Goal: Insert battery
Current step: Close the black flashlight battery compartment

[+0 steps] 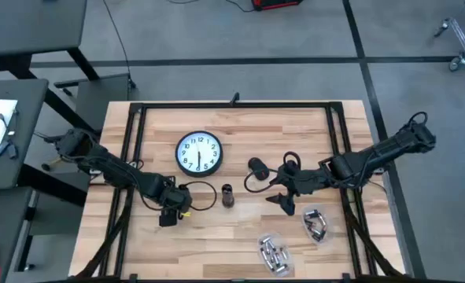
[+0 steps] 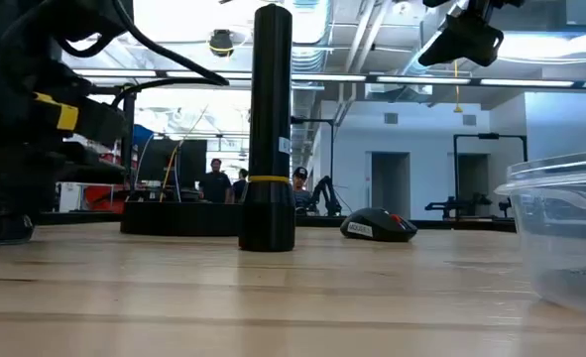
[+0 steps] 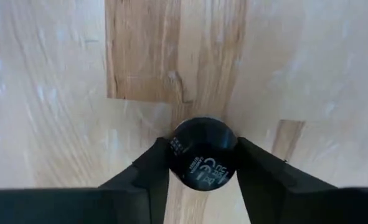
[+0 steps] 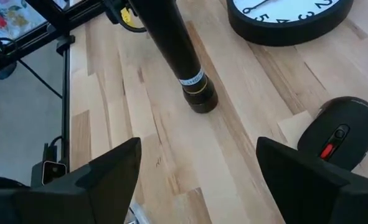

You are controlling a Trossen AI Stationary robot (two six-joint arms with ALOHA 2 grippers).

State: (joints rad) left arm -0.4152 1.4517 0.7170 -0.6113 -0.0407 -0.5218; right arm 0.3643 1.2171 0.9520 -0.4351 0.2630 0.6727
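- Two dark fingers of the left end effector (image 1: 169, 209) are clenched on a small round black cap (image 3: 202, 155), one finger on each side of it.
- That cap has tiny white print on its flat face. It is held just above the wooden counter (image 1: 240, 126), near the front left part.
- The right end effector (image 4: 199, 149) is released, with its fingers spread wide and nothing between them. It hangs over the middle of the counter, up off the wood.
- One black flashlight tube (image 4: 182, 53) stands upright on the counter between the two end effectors, touching neither.
- The tube is long, thin and smooth. It has a thin yellow ring (image 2: 268, 180) near its bottom and a small white label just above that.
- A black computer mouse (image 4: 336, 132) with a red mark lies near the right end effector, a little behind the tube.
- A round clock (image 1: 198, 152) with a white face and black rim lies flat behind the tube, toward the left.
- A clear tub (image 1: 273, 253) with small shiny metal pieces in it sits at the front edge of the counter, on the right side.
- Another clear tub (image 1: 315, 224) sits just beside it, nearer the right end effector.
- Some people (image 2: 216, 180) stand far off in the room behind the counter.
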